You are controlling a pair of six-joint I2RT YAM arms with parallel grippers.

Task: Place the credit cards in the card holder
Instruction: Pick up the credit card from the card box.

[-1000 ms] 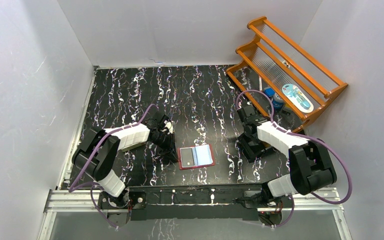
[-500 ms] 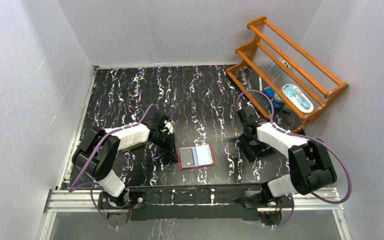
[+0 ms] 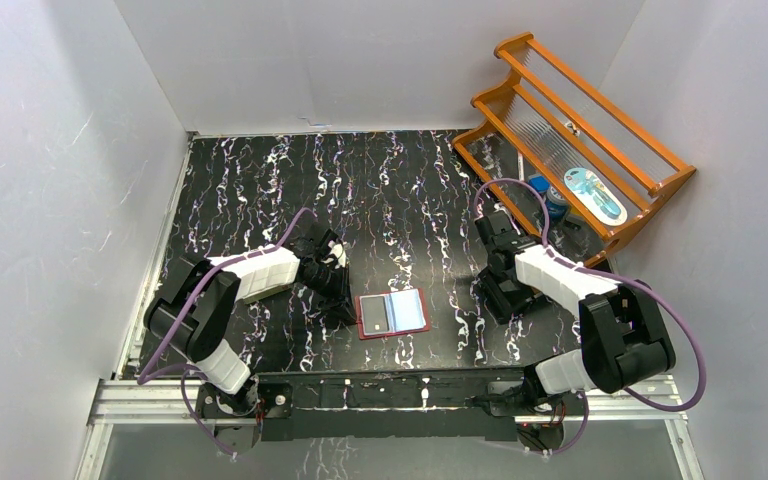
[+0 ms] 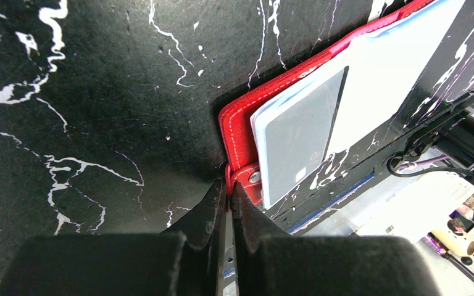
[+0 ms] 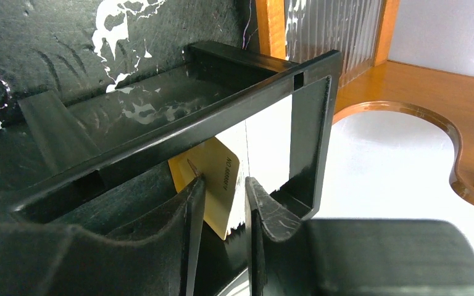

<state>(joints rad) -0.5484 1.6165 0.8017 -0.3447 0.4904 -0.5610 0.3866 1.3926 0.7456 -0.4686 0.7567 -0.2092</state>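
The dark red card holder [image 3: 392, 313] lies open on the table between the arms, and a grey card [image 4: 297, 139] sits in its clear pocket. My left gripper [image 4: 229, 182] is shut on the red snap tab at the card holder's [image 4: 239, 132] edge. My right gripper [image 5: 225, 191] reaches down into a black open box [image 5: 222, 117]. An orange credit card [image 5: 215, 179] stands on edge between its fingers. The card leans on the left finger [image 5: 192, 203], and a gap shows to the right finger, so the jaws are narrow but open. In the top view the right gripper [image 3: 505, 285] hides the card.
The black box [image 3: 520, 300] sits at the right of the table. A wooden rack [image 3: 580, 150] stands at the back right with a blue-and-white packet on it. White walls close in on both sides, and a metal rail runs along the near edge.
The right gripper's jaws have drawn closer together around the orange card. Both arms and the card holder keep their places.
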